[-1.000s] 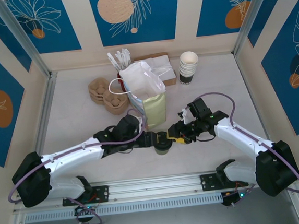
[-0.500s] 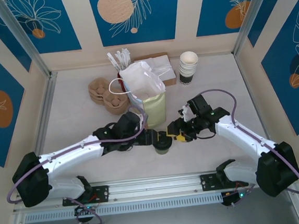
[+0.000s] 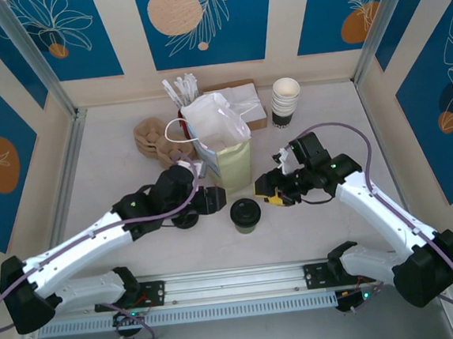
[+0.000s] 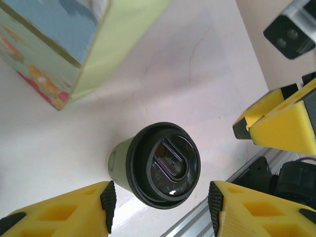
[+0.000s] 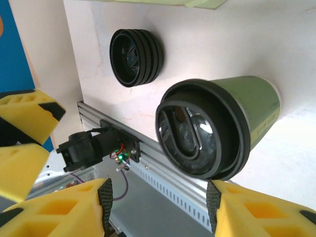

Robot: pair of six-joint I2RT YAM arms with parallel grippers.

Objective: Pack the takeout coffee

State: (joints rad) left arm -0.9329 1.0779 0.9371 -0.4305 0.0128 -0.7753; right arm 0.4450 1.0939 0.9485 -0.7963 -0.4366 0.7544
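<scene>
I've got the left pincer (image 3: 216,201) and right pincer (image 3: 268,192) spread apart and empty, either side of the lidded takeout coffee (image 3: 245,214), both backing away from it.

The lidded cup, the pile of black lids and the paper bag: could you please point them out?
lidded cup (image 3: 245,213), top external view, centre of its lid.
pile of black lids (image 5: 136,57), right wrist view, stack's middle.
paper bag (image 3: 235,167), top external view, green side.

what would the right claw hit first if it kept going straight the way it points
Most likely the lidded coffee cup, which stands straight ahead of the open right claw; how far off is unclear.
</scene>
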